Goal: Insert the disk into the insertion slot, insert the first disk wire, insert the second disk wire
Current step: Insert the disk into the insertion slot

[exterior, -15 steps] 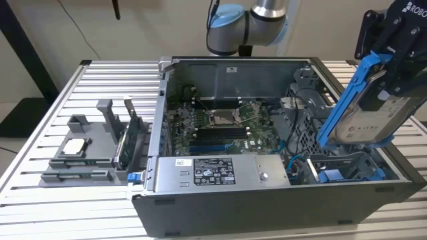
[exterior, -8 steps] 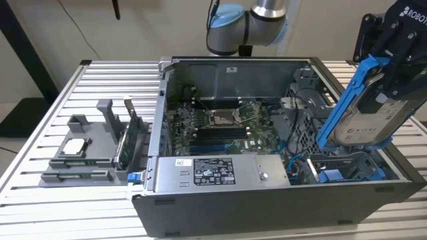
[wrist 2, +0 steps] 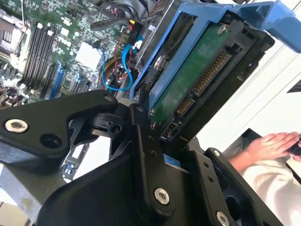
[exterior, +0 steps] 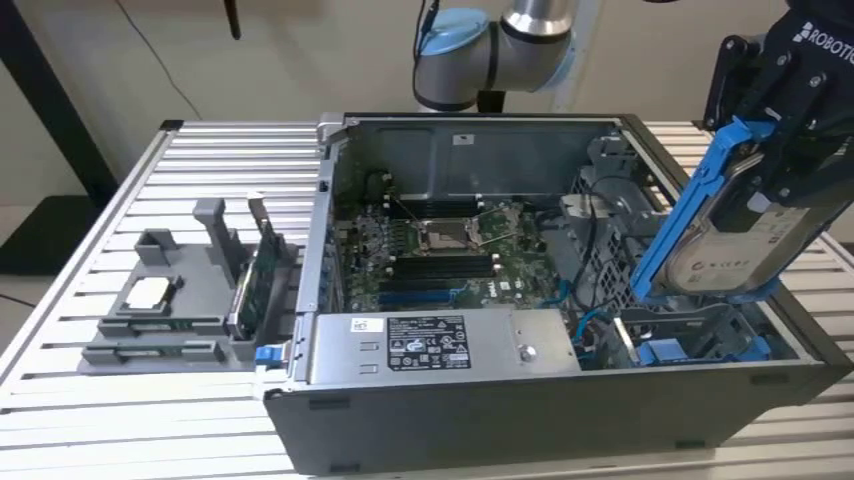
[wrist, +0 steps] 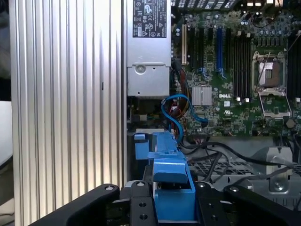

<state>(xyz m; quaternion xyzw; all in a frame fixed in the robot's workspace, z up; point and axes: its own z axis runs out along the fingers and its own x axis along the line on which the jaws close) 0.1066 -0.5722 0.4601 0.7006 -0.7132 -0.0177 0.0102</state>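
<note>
Claw [exterior: 778,170]: closed on the disk, fingers pinching the disk's two broad faces; grip taken high, likely to leave the lower end free for entry.
Disk [exterior: 727,255]: held in the air above the case's corner on the exterior view's right, steeply tilted, touching nothing below; in the second wrist view, green circuit-board face [wrist 2: 197,80] and connector end turned up toward the claw, probably to stay reachable for the wires.
Insertion slot [exterior: 707,340]: dark bay with blue rails inside the case, directly under the disk's lower end; empty, disk not yet entered.
Blue cable [wrist: 176,110]: curled loose between motherboard and slot, joined to no disk.
Case [exterior: 534,420]: lying open side up near the surface's middle, giving access from above.
Power-supply box [exterior: 441,345]: along the case's near wall, beside the slot.
Motherboard [exterior: 441,250]: flat on the case floor, well apart from the disk.
Surface [exterior: 200,160]: slatted metal, carrying the case.
Task standing: first step in hand, alignment stage by judgement.
</note>
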